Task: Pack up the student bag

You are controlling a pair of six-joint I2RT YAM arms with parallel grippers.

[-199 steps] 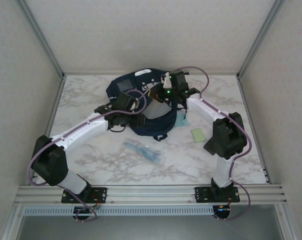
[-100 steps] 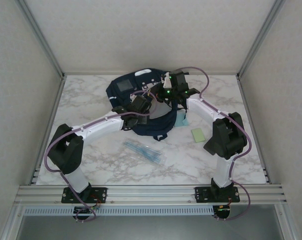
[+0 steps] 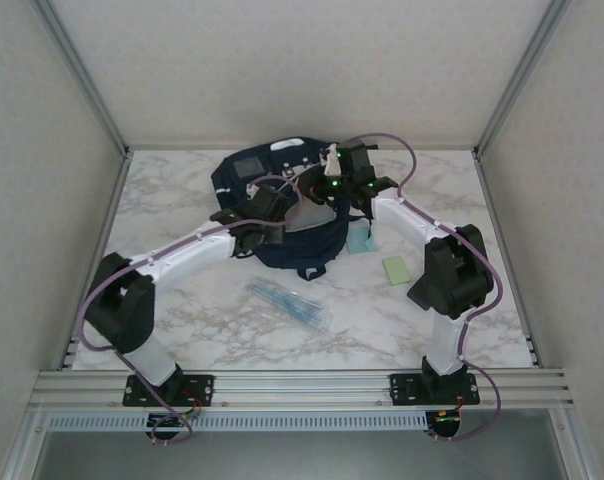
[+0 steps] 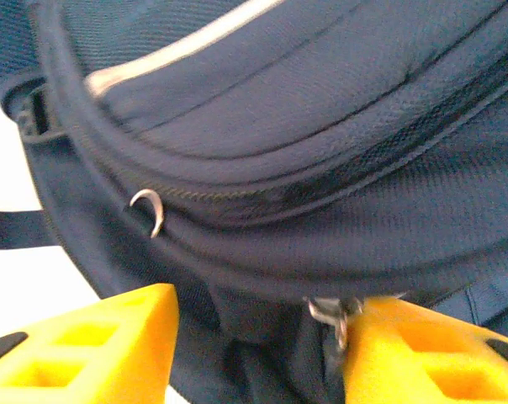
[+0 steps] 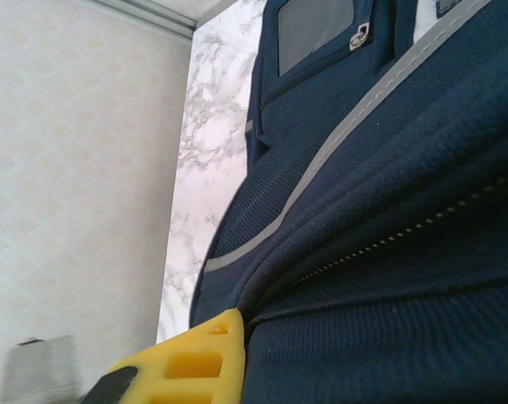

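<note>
The student bag [image 3: 282, 225], dark navy with a grey patch [image 3: 246, 167], lies at the back middle of the table. My left gripper [image 3: 265, 208] rests on its left front. In the left wrist view the yellow jaws stand apart over dark bag fabric [image 4: 304, 126], and a metal zipper pull [image 4: 334, 316] touches the right finger [image 4: 422, 353]. My right gripper [image 3: 329, 187] is at the bag's right top. One yellow finger [image 5: 195, 349] presses into a seam of the bag [image 5: 380, 236]; the fabric hides the other, and the jaws look shut on the cloth.
A clear packet of pens [image 3: 290, 303] lies in front of the bag. A light teal item [image 3: 359, 240] sits at the bag's right edge, and a green pad [image 3: 395, 270] lies beside the right arm. Walls and metal posts enclose the table.
The left arm swung right onto the bag, then eased back left. Its jaws widened, then narrowed. The bag shifted slightly, showing more of the teal item. The right arm held still.
</note>
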